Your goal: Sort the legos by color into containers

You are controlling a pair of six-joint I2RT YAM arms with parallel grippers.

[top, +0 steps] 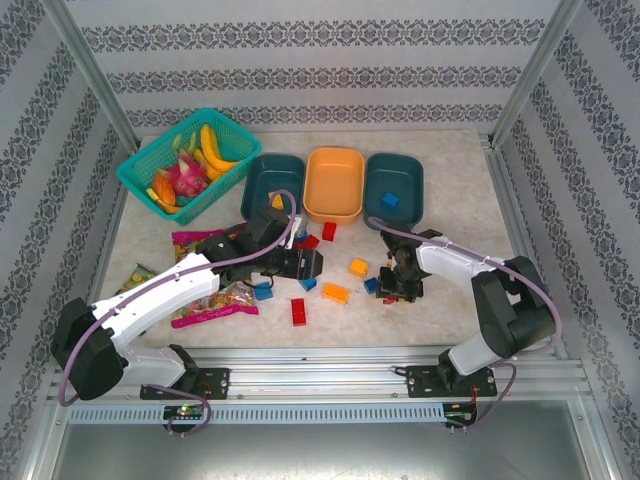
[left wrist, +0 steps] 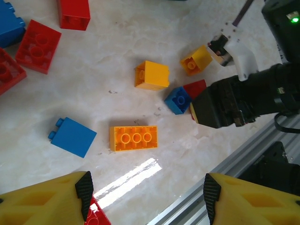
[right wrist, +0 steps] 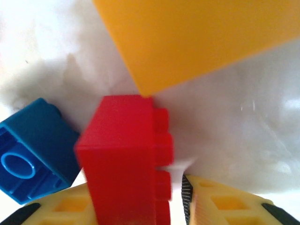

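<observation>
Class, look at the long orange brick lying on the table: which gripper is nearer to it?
Right. The left gripper sits high up behind and left of the long orange brick, fingers open. The right gripper is nearer, low on its right, closing on a red brick.

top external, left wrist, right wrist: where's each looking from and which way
Top external: above and behind, facing down at the table; left pincer and right pincer show.
Left wrist: faces down past its open fingertips at loose legos.
Right wrist: low, close on a red lego between its fingers.
Shared: top and left wrist both catch the right pincer.
</observation>
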